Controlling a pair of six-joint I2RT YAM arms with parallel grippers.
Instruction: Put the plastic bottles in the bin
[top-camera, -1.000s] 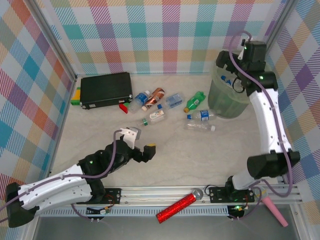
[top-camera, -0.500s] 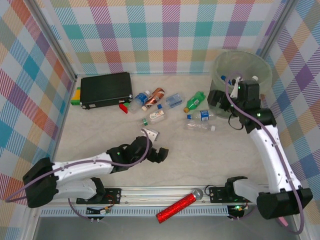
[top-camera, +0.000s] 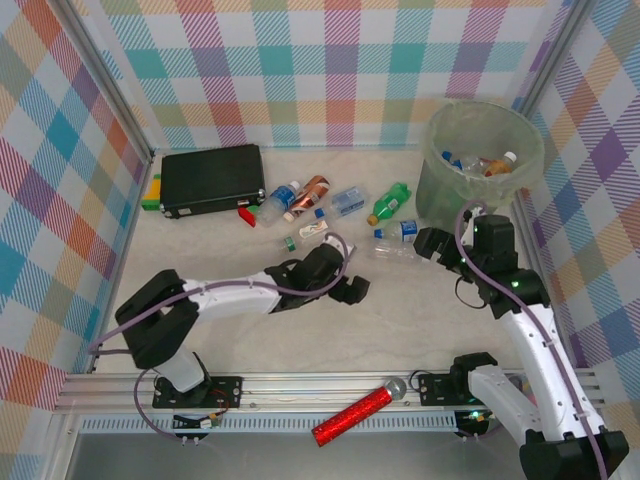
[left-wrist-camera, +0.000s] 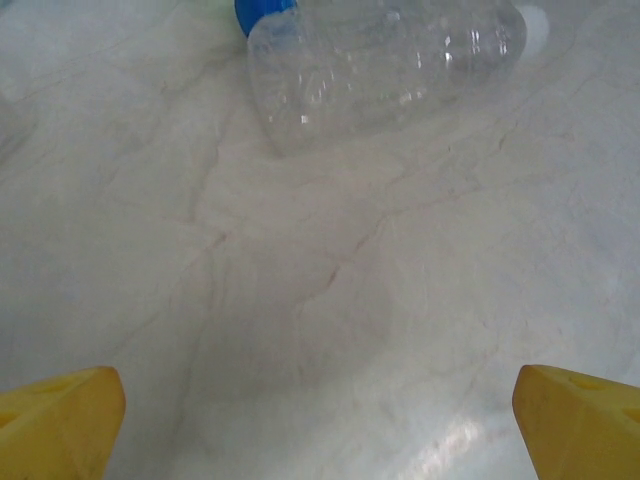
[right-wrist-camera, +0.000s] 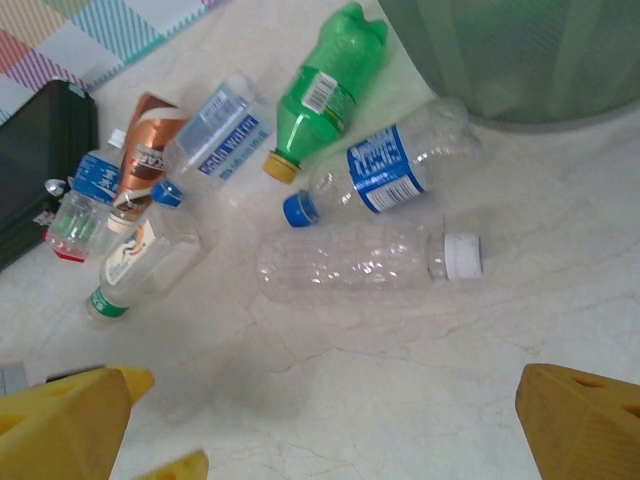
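Note:
Several plastic bottles lie loose on the table: a clear one with a white cap (top-camera: 400, 253) (right-wrist-camera: 360, 262) (left-wrist-camera: 385, 70), a blue-labelled one (top-camera: 403, 230) (right-wrist-camera: 390, 165), a green one (top-camera: 388, 203) (right-wrist-camera: 325, 90), and more further left (top-camera: 300, 200). The pale-green bin (top-camera: 480, 165) (right-wrist-camera: 520, 60) stands at the back right with bottles inside. My left gripper (top-camera: 350, 267) (left-wrist-camera: 320, 425) is open and empty, just left of the clear bottle. Just right of that bottle, in front of the bin, my right gripper (top-camera: 433, 254) (right-wrist-camera: 320, 425) is open and empty.
A black rectangular case (top-camera: 212, 178) (right-wrist-camera: 35, 170) lies at the back left. A red glittery tube (top-camera: 352, 415) rests on the front rail. Checked walls close in the table on three sides.
The left arm has stretched right across the table toward the bottles. The right arm has swung down from over the bin to the table in front of it. Both stayed open.

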